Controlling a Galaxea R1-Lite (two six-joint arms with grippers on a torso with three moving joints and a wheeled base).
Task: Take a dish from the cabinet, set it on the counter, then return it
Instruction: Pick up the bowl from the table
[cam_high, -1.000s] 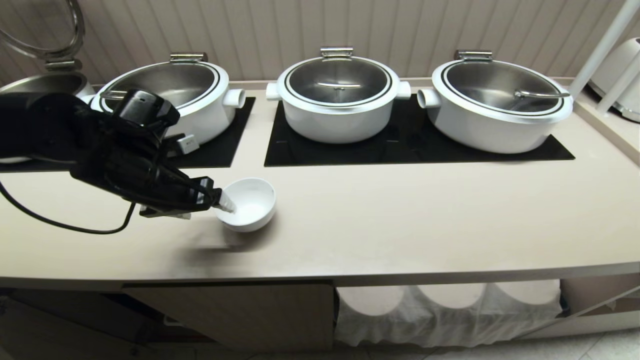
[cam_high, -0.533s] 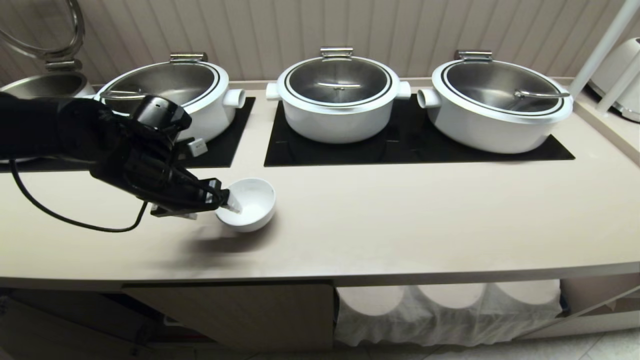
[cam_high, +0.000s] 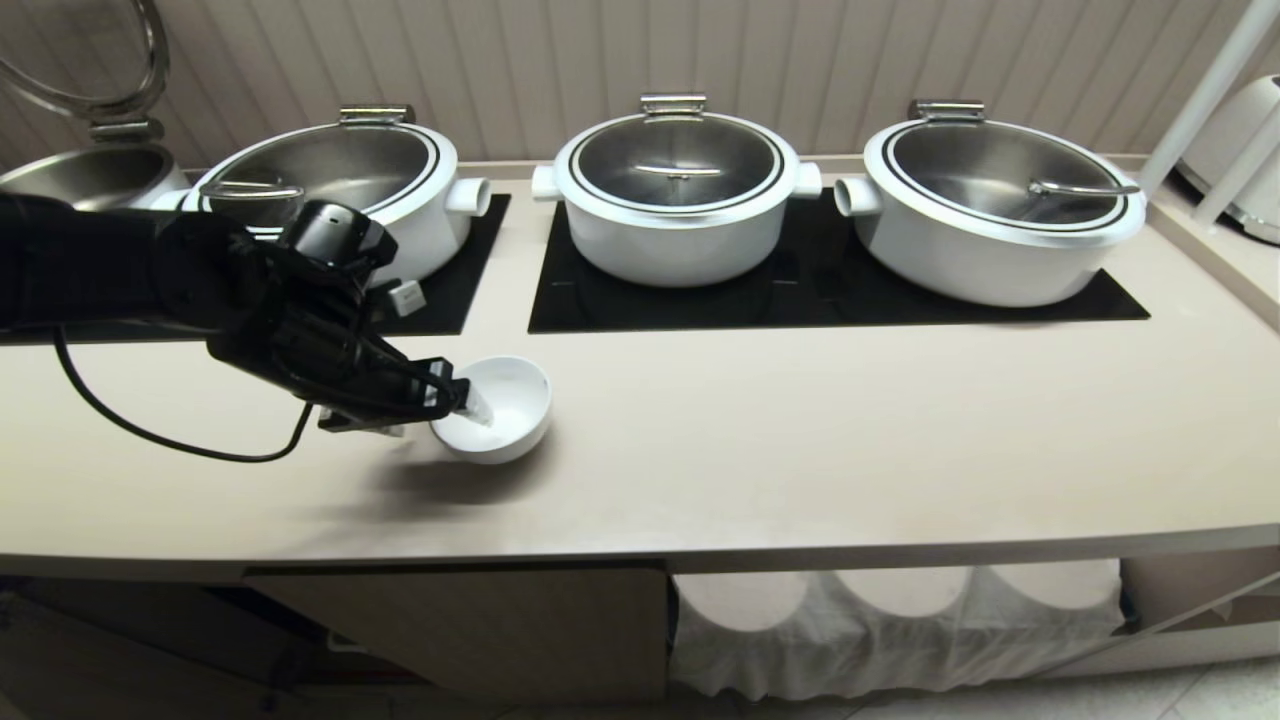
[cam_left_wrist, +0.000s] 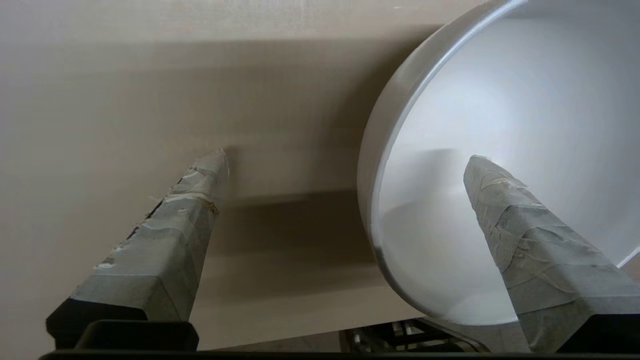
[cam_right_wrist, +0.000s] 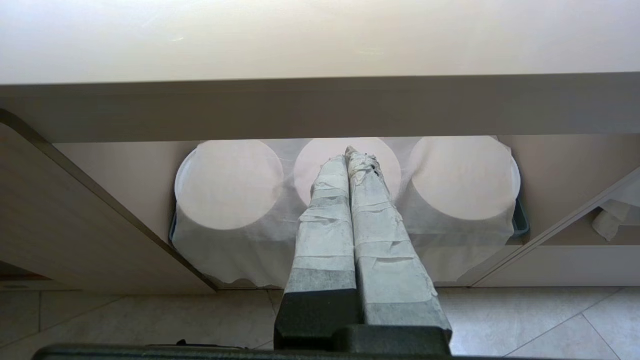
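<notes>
- No brand, label or readable writing shows on anything in view.
- The bowl (cam_high: 497, 408) is small, plain white, round and deep, with a glossy ceramic look; it stands upright in the left-centre of the head view, on the counter (cam_high: 800, 440).
- The counter is a long, smooth, cream-beige slab with a thick front edge; black rectangular hob plates (cam_high: 800, 290) are set flush into it along the upper half of the frame.
- Three large white pots (cam_high: 680, 200) with round, glass lids stand on the hob plates in a row, before a wall of pale vertical ribs.
- Under the counter at lower centre, a cabinet door (cam_high: 470, 630) shows a pale, flat face with a rounded corner.
- Right of that door, a thin white cloth (cam_high: 890, 630) drapes over three round shapes.
- The left gripper (cam_high: 452, 405) reaches in from the left edge of the head view on a black arm, tilted down toward the bowl, a black cable looping below it.
- Its fingers (cam_left_wrist: 175, 220), wrapped in wrinkled grey tape, are spread wide across the bowl's near rim: one inside the bowl, the other outside over bare counter, neither clearly pressing the wall.
- The right gripper (cam_right_wrist: 352, 165) hangs low before the cloth-covered shapes, its taped fingers pressed together and holding nothing.
</notes>
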